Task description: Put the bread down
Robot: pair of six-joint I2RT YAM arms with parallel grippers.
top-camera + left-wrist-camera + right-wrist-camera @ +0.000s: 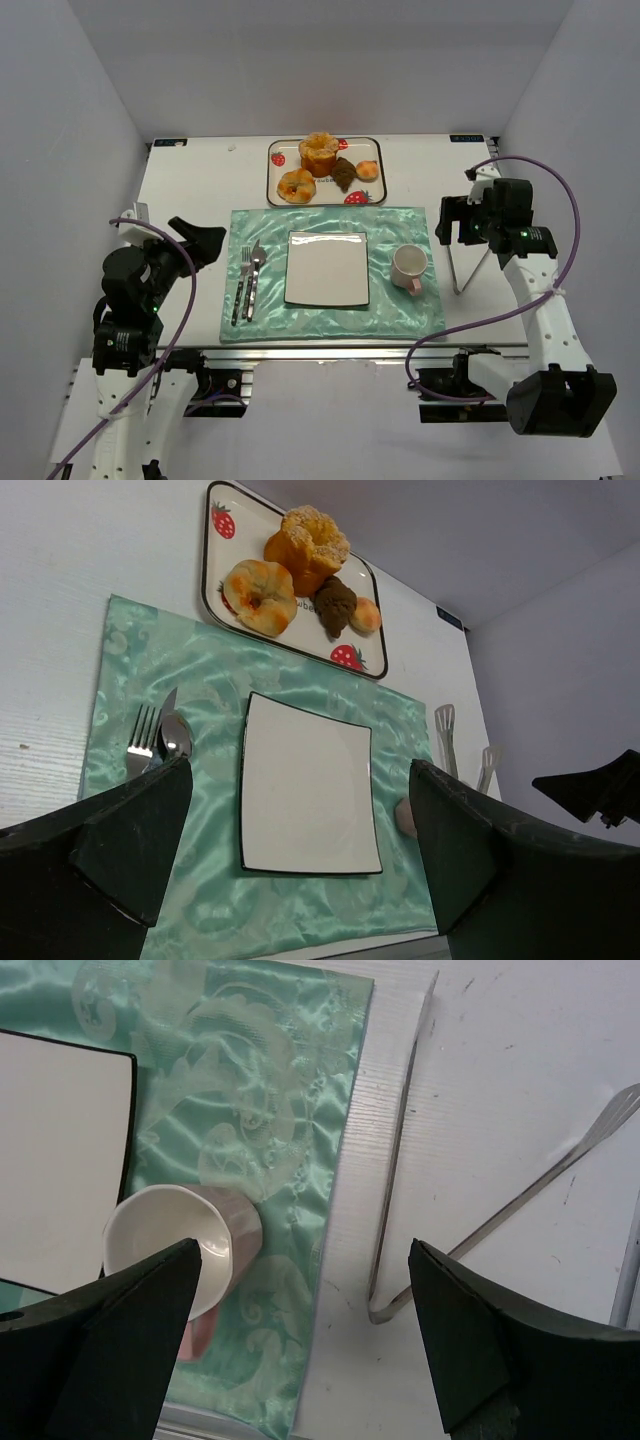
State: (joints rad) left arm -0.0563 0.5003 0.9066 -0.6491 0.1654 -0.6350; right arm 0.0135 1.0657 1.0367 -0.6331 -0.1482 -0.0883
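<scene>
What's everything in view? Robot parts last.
tray: 1, white, strawberry print, table far middle
bread: 1, dark brown, tray
tall bun: 1, golden, tray
round bun: 1, golden, tray front-left
small bun: 1, orange, tray right
placemat: 1, mint green, table centre
plate: 1, white, placemat centre
cutlery: 2 or more, silver, placemat left
mug: 1, pinkish, placemat right
tongs: 1, metal, right of placemat
left gripper: 1, black, open, left of placemat
right gripper: 1, black, open, over tongs

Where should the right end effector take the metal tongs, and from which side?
Probably across both arms just past the closed bend, coming straight down. The tongs lie flat on the table as a narrow V, so near the bend the open right end effector can span both arms.
</scene>
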